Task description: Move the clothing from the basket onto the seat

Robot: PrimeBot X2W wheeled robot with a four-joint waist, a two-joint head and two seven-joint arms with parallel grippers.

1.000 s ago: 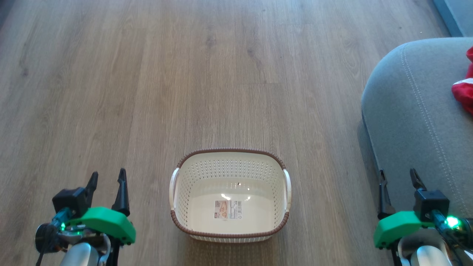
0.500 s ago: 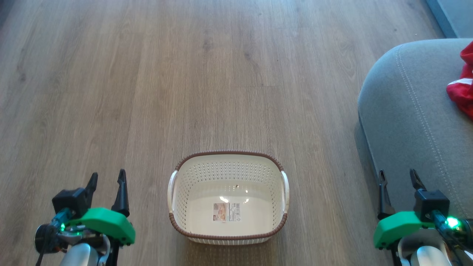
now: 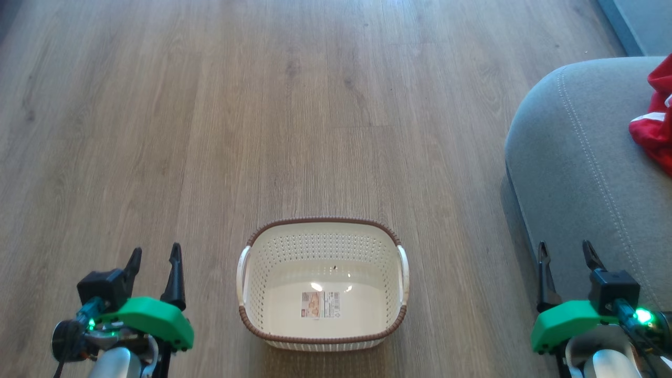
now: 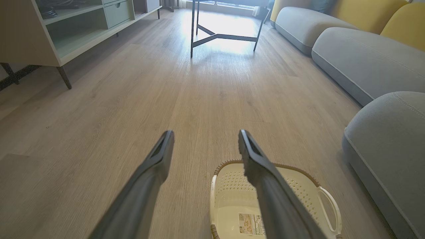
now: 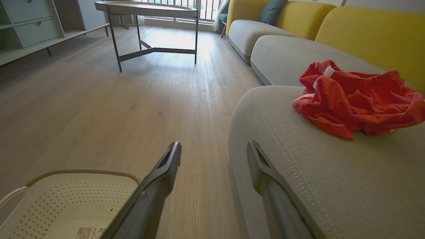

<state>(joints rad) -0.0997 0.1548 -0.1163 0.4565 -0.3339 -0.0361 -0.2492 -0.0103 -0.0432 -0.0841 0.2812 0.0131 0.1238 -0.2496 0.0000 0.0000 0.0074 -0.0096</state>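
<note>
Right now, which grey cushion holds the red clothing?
The nearest seat, beside the right gripper, holds the clothing; the two farther cushions show none.

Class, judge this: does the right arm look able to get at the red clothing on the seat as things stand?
Probably yes. The right pincer is open and empty by the edge of the seat. The clothing lies uncovered on top, with nothing but bare cushion between them.

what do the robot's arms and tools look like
The left tool and right tool look alike: two long, thin dark fingers tapering to points, a black block, a bright green plastic shell, a glowing green light, thin dark cables and a pale rounded forearm below.
</note>
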